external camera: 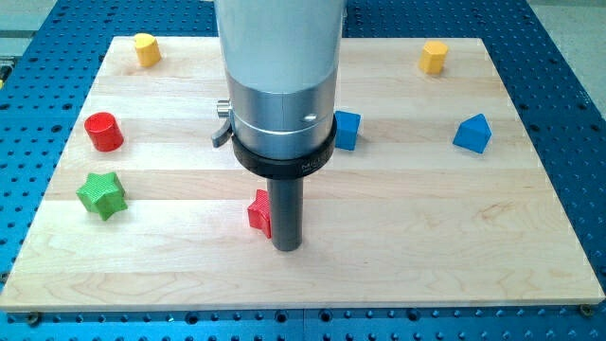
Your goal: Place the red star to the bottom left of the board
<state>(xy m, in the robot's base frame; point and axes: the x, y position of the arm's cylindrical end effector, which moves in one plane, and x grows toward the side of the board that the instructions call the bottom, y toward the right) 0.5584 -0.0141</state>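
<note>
My tip (287, 248) presses against the right side of the red star (258, 212) at mid-board, the bottom-left corner of the board (57, 275) still well away.

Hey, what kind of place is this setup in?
Probably a robotics lab bench: a light wooden board lies on a blue perforated metal table, small coloured blocks like the green star block sit around, and my tip touches the red star block.

My tip (287, 246) beside the red star (258, 211)
The star touches the rod's left side; the green star (101, 194) lies far left.
</note>
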